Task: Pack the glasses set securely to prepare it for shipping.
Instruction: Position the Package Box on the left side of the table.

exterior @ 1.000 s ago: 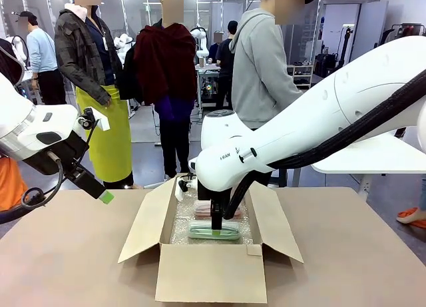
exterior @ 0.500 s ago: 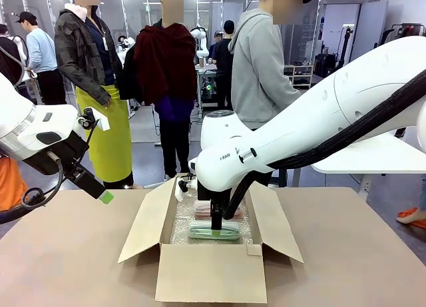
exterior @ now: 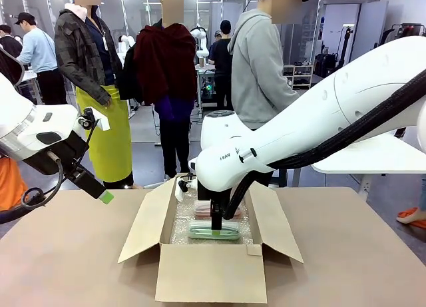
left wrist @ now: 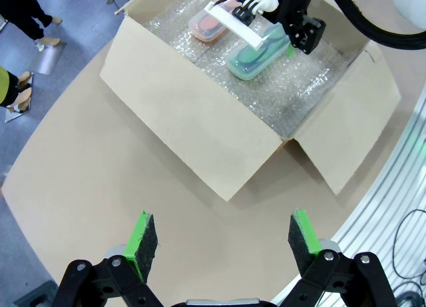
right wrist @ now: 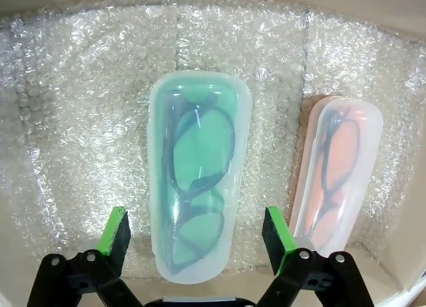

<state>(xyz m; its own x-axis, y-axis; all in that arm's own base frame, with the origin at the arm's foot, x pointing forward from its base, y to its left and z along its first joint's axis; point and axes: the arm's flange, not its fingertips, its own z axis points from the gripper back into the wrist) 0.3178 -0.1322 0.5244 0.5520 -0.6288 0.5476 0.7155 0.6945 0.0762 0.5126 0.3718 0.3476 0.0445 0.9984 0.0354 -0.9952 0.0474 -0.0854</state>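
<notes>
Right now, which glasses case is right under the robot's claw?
The green case: the open right claw hangs straight over it. The pink case lies beside it on the bubble wrap, off to the claw's side.

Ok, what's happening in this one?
The mint green translucent glasses case and the pale pink translucent glasses case lie side by side on bubble wrap inside the open brown cardboard box. The right tool is down in the box, open, a finger on either side of the mint case, not clamping it. The left tool hangs open and empty over the table beside the box.
</notes>
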